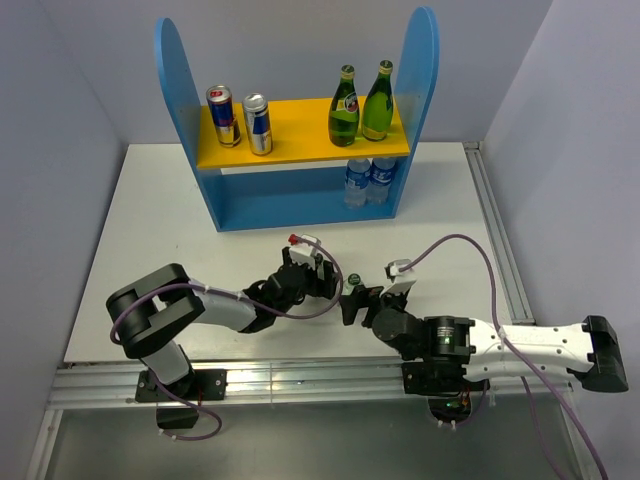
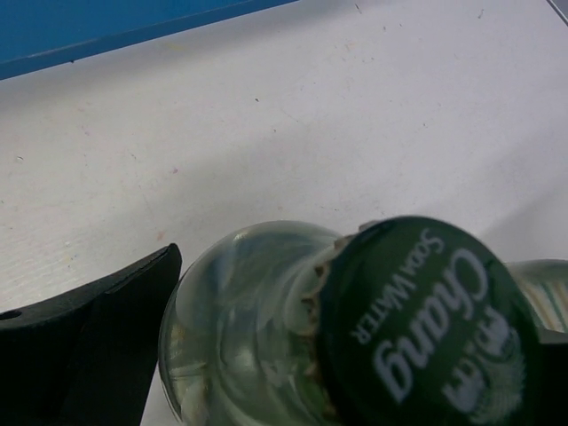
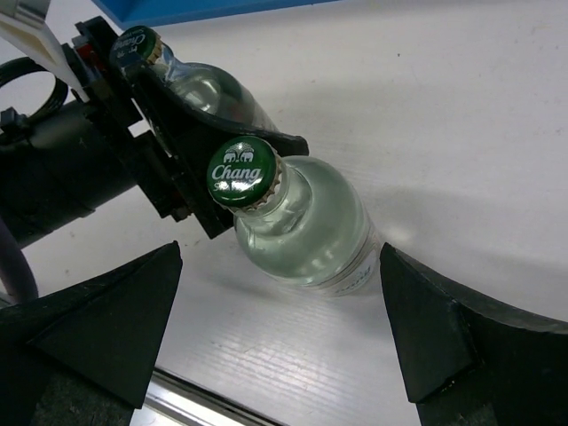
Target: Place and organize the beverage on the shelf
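The shelf (image 1: 178, 80) stands at the back of the table, with a yellow board and a blue base. Two clear Chang soda water bottles with green caps stand near the table's front. My left gripper (image 1: 312, 268) is closing on the farther bottle (image 3: 200, 84). In the left wrist view its cap (image 2: 426, 328) fills the lower right, and one finger (image 2: 89, 346) touches the glass while the other is hidden. My right gripper (image 3: 280, 333) is open. The nearer bottle (image 3: 306, 226) stands just ahead of it, between its fingers (image 3: 106, 328) and untouched.
On the yellow board (image 1: 300, 125) stand two cans (image 1: 240, 120) at the left and two green glass bottles (image 1: 360, 105) at the right. Two water bottles (image 1: 367, 180) stand under the board at the right. A metal rail (image 1: 300, 385) runs along the table's near edge.
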Available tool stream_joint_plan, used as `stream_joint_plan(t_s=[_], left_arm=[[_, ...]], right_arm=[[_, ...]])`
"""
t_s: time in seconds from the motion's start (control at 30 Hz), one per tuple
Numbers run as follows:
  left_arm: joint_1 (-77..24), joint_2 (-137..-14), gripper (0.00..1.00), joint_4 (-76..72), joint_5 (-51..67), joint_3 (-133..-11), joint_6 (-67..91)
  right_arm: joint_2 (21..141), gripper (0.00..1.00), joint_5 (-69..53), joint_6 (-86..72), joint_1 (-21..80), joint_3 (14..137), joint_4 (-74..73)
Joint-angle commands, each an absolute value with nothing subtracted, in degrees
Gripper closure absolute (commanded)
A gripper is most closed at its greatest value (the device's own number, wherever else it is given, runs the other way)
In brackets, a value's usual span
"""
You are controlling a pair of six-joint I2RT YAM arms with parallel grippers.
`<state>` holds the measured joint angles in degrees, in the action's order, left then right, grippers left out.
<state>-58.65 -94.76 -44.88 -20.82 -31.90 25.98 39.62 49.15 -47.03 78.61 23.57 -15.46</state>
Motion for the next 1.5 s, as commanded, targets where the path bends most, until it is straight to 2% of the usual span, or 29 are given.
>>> stream_joint_plan(t_s=[0.0,0.17,0.47,0.67,0.7,0.73,0.8,0.87,0.93,0.97,1.03,1.07,1.17,1.47], left_arm=[[-57.83,-95.54,0.12,-48.78,-19.69,-33.05,25.4],[-55.91,-95.1,0.16,-49.22,-19.42,-32.87,24.7],[-51.5,-97.64,0.23,-51.06,-16.96,-34.71,22.68],[-50.98,-100.54,0.4,-52.47,-17.49,-36.21,22.06],[-50.89,-101.33,0.53,-52.64,-17.49,-36.65,22.15],[-50.8,-101.77,0.6,-52.65,-17.4,-36.82,22.15],[-50.45,-102.56,0.85,-52.47,-17.05,-37.7,22.67],[-49.92,-103.09,0.89,-52.3,-16.88,-38.14,22.68],[-49.66,-103.88,0.96,-51.51,-17.22,-39.2,22.5],[-49.66,-104.06,1.0,-51.24,-17.49,-39.72,22.15],[-49.66,-103.98,1.0,-50.89,-18.45,-39.99,21.97],[-49.66,-103.71,1.0,-50.89,-18.98,-39.9,21.71],[-49.4,-101.7,1.0,-49.75,-21.08,-39.64,20.66],[-42.37,-93.08,1.0,-47.99,-22.33,-37.62,17.32]], right_arm=[[41.04,0.0,53.0,-46.06,79.01,25.84,-12.76],[47.27,0.0,52.21,-46.32,79.01,21.64,-5.2],[65.55,0.0,55.45,-40.52,78.05,16.44,21.51],[74.61,0.02,57.31,-35.95,76.12,14.94,35.58],[76.1,0.04,57.22,-35.51,75.5,14.94,37.86],[76.64,0.08,57.22,-35.16,74.89,14.94,38.75],[78.3,0.29,57.39,-33.76,73.39,14.68,42.0],[79.18,0.48,57.39,-33.49,71.82,14.42,44.28],[80.15,0.56,56.26,-33.22,70.41,14.24,45.35],[80.59,0.64,55.81,-33.14,68.83,14.33,46.05],[81.21,0.76,54.85,-33.13,67.59,14.68,46.41],[81.3,0.91,54.84,-33.22,67.15,14.85,46.32],[81.74,0.98,54.76,-33.22,66.8,15.73,45.53],[82.44,1.0,54.23,-33.05,66.8,16.87,44.82]])
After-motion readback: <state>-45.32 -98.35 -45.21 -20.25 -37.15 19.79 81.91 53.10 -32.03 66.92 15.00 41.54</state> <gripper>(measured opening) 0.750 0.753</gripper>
